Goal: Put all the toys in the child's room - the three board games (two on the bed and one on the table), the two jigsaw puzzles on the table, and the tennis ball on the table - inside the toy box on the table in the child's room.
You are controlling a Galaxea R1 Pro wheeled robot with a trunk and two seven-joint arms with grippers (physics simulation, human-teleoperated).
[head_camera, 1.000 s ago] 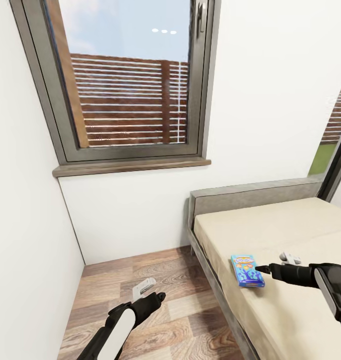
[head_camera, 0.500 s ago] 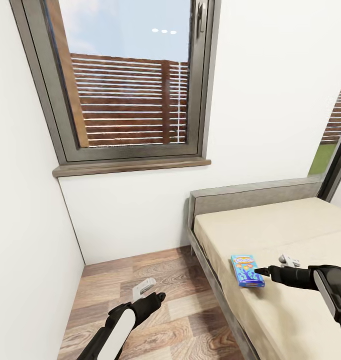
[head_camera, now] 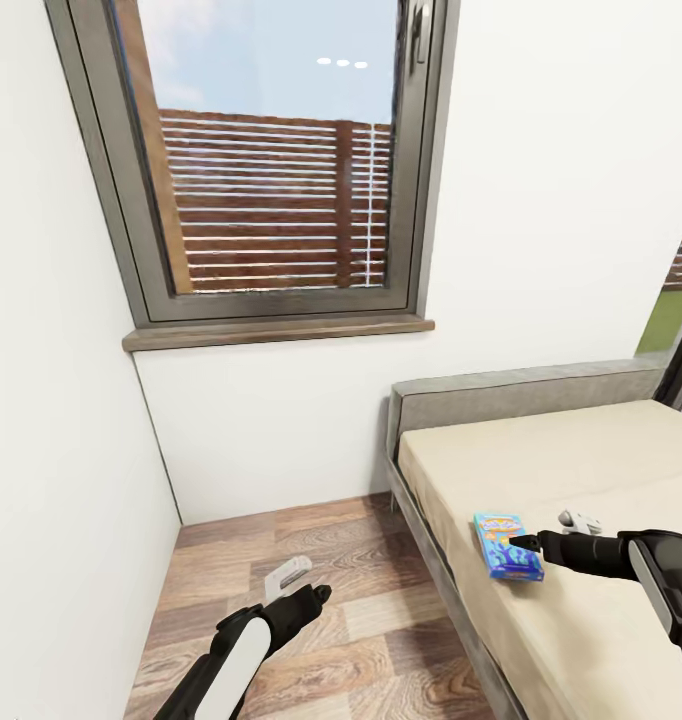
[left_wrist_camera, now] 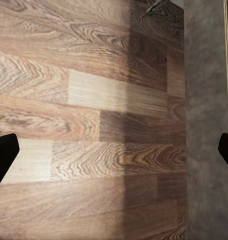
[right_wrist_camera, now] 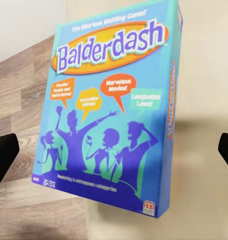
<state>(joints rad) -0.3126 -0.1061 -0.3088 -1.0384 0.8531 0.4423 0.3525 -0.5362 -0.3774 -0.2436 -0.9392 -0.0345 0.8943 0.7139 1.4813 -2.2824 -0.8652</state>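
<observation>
A blue board game (head_camera: 508, 546) is shown lying flat on the bed (head_camera: 581, 460), near the mattress edge beside the wooden floor (head_camera: 311, 560). The right gripper (head_camera: 526, 542) is held just beside the box, its fingers spread wide and nothing held; in the right wrist view the box (right_wrist_camera: 111, 105) is framed between the two dark fingertips (right_wrist_camera: 3, 157), and its title, "Balderdash", can be read, a detail lost in the head view. The step in hand is judged to be the approach to this first pickup; next, the jaws would have to be lowered astride the box and closed. The left gripper (head_camera: 316, 594) is held over the floor, likewise wide open and empty, as the left wrist view confirms.
</observation>
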